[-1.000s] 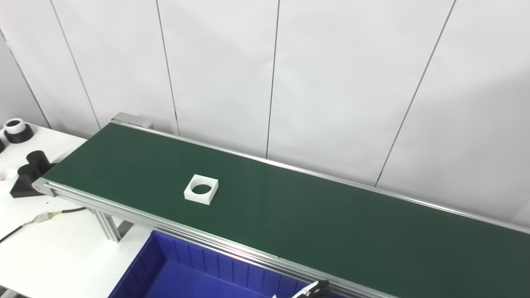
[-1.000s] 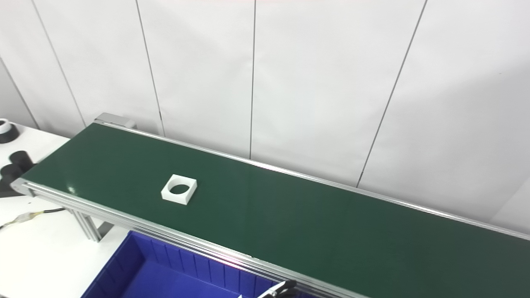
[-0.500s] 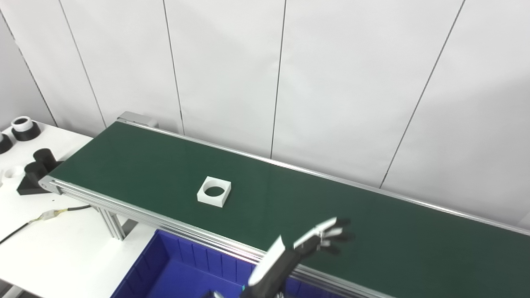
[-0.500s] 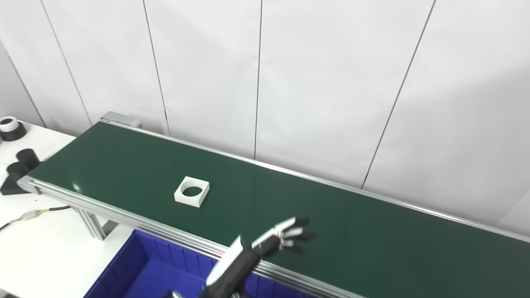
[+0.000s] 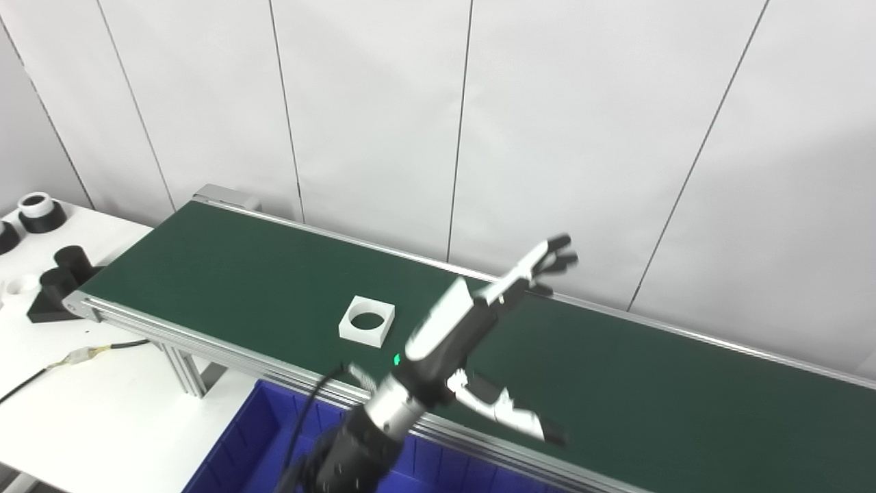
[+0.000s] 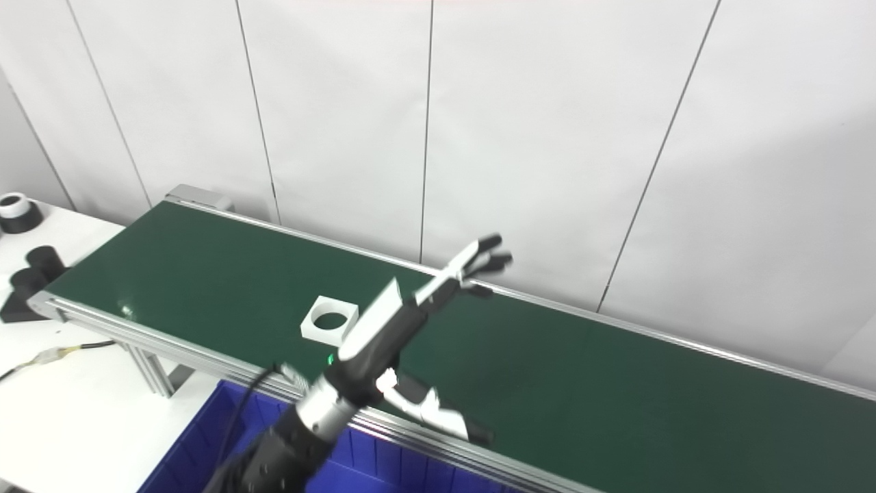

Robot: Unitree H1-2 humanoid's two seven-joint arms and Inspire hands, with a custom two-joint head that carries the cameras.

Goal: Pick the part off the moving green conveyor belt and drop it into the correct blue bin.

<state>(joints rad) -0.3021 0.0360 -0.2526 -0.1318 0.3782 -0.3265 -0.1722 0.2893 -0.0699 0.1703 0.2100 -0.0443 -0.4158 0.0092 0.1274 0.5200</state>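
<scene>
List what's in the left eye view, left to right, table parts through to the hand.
Black-and-white ring part → black fixture → white square part on the green conveyor belt → left hand, fingers spread, empty.

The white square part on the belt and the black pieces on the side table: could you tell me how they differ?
The white square part is white, flat and square with a round hole through it; the black pieces are dark, upright cylinders on a black base. The part lies on the green conveyor belt, near the open left hand; the black pieces stand off the belt on the white table. Neither is being held.
</scene>
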